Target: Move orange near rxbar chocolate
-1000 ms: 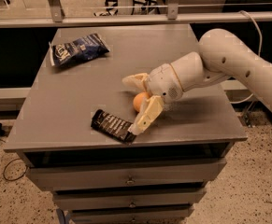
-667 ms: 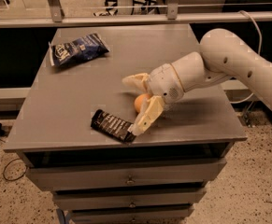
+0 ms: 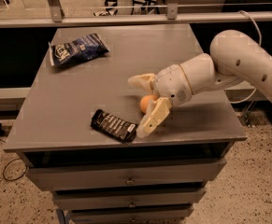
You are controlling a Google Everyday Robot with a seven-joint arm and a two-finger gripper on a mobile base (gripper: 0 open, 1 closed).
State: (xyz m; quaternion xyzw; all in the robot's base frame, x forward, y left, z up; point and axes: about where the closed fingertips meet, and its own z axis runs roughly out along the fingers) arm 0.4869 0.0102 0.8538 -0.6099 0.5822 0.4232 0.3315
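Note:
The orange (image 3: 147, 103) rests on the grey table (image 3: 126, 59), near its front edge. It lies between the two spread cream fingers of my gripper (image 3: 137, 106), which reaches in from the right. One finger (image 3: 142, 81) is behind the orange and the other (image 3: 152, 119) is in front of it, neither visibly pressing on it. The rxbar chocolate (image 3: 113, 125), a flat black wrapper with white lettering, lies just left of the front finger, a short way from the orange.
A crinkled blue chip bag (image 3: 77, 48) lies at the table's back left. My white arm (image 3: 238, 59) crosses the table's right side. Drawers (image 3: 126, 178) sit below the front edge, and a rail (image 3: 126, 18) runs behind the table.
My gripper has shifted slightly to the right, fingers still spread around the orange. The rxbar and the chip bag have not moved.

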